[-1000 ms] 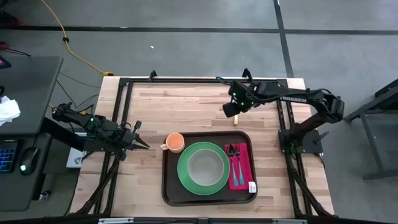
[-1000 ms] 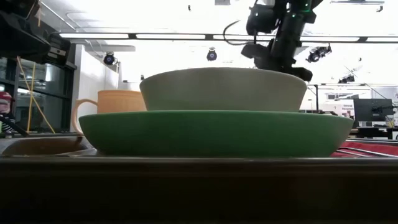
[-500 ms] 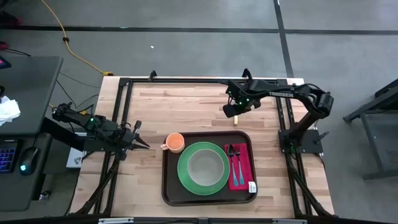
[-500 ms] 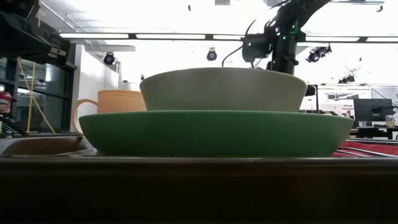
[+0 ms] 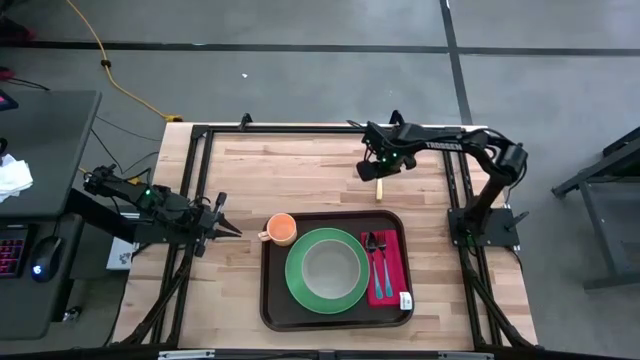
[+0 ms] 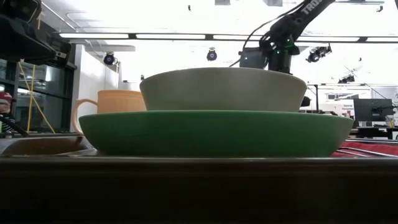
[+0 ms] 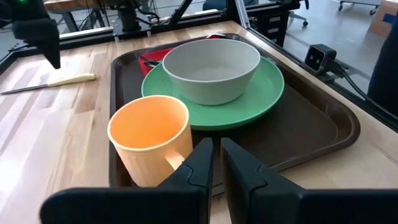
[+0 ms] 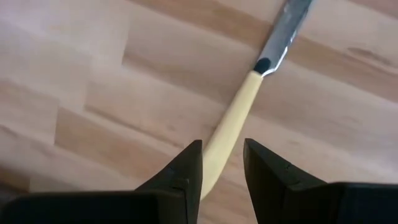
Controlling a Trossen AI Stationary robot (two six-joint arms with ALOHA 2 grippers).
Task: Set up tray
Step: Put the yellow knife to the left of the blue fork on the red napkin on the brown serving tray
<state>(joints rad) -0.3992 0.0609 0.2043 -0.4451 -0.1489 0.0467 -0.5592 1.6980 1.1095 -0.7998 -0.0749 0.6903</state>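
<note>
Your right arm reaches in from the table's right side along the far edge, stretched nearly flat, wrist bent down so the right gripper points at the tabletop. Its fingers stand slightly apart with a narrow gap between the tips, nothing clamped between them. Your left arm waits at the left edge of the table, folded low, forearm pointing inward. The left gripper sits level well above the surface, its fingers nearly together with only a thin slit, holding nothing.
</note>
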